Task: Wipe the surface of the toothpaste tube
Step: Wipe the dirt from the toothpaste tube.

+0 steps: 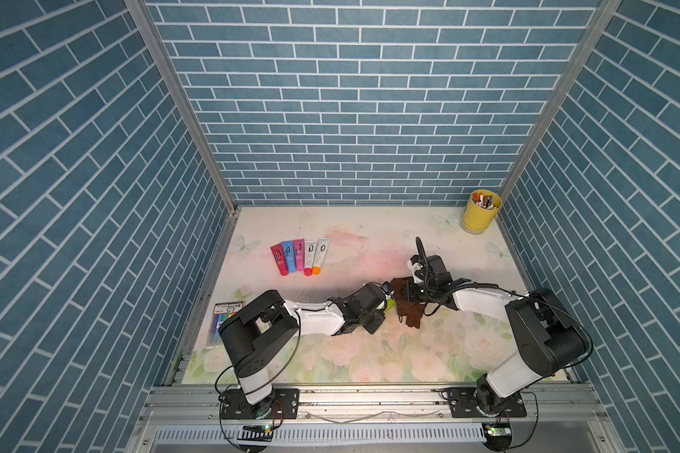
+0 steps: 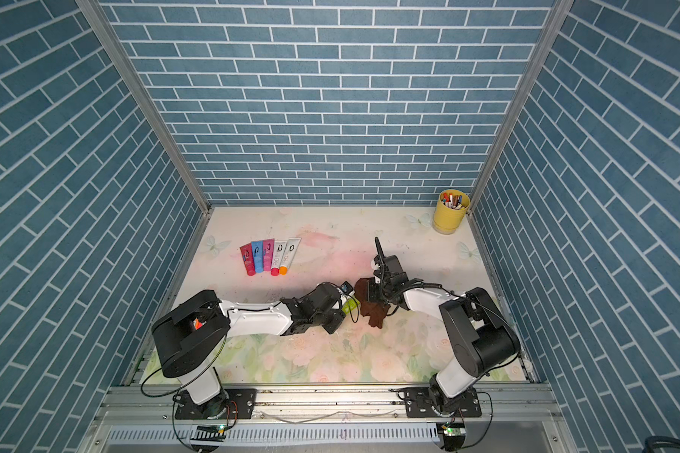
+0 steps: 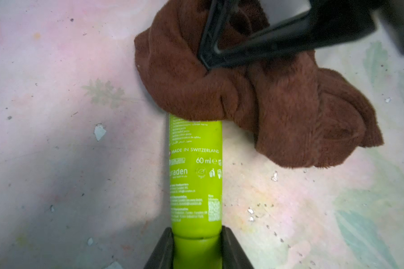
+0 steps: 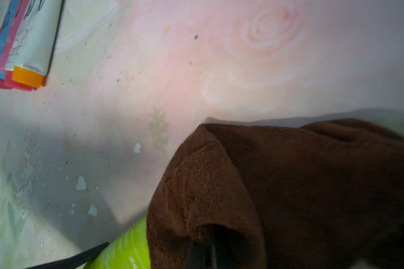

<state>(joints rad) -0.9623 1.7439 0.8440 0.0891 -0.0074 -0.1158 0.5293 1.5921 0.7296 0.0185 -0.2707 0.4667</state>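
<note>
**A:** Where's the toothpaste tube?

**B:** Around the middle of the surface. It's the green one. The left pincer is pinching it at the cap end, with a jaw tight against each side.

**A:** And its other end?

**B:** That's under the brown cloth, which is bunched over the tip and touching it. The rest of the cloth spreads to the right of the tube.

**A:** Who has the cloth?

**B:** The right pincer. Its jaws are pressed together on a fold of the cloth. I can't tell whether the tube rests on the surface or is held just above it.

**A:** Anything else around?

**B:** A row of five tubes lies side by side, far and to the left, well apart from the green one. A yellow cup full of pens stands in the far right corner. A flat packet sits at the left edge, partly hidden by the left arm.
</note>
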